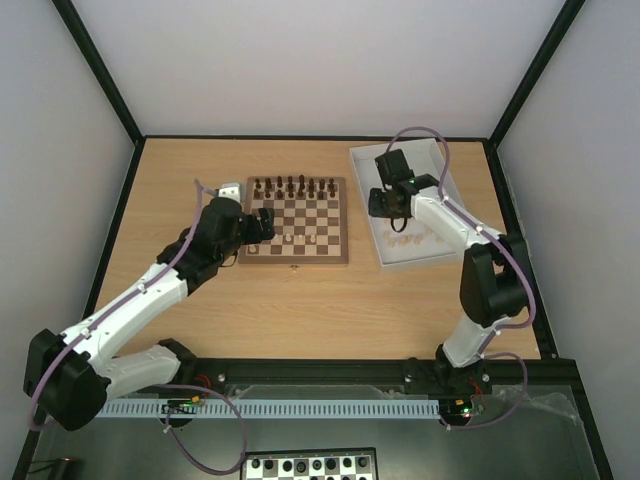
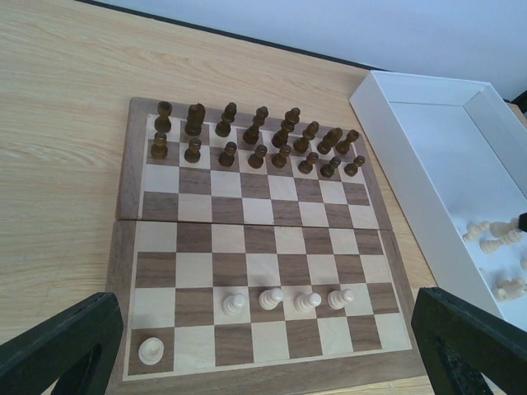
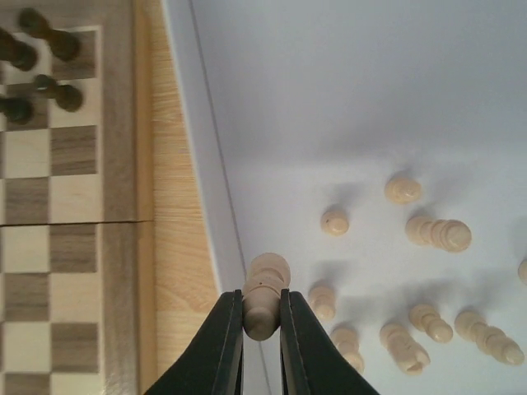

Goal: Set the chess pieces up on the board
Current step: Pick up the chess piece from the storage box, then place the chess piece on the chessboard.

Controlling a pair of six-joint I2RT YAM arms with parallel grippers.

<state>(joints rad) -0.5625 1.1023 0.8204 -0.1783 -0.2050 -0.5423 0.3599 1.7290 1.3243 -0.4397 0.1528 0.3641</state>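
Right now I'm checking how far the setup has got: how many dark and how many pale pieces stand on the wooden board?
Dark brown pieces: 16
Pale pieces: 5
Total on the board: 21

A light-wood table point(image 1: 300, 300) with a black rim fills the middle. A plain white wall point(image 1: 320, 60) stands at 12 o'clock, with others at 9 and 3. Black posts point(image 1: 101, 70) rise at 11 and 1. A grey slotted duct point(image 1: 300, 408) runs along 6 o'clock. The light is even and the shadows are soft.
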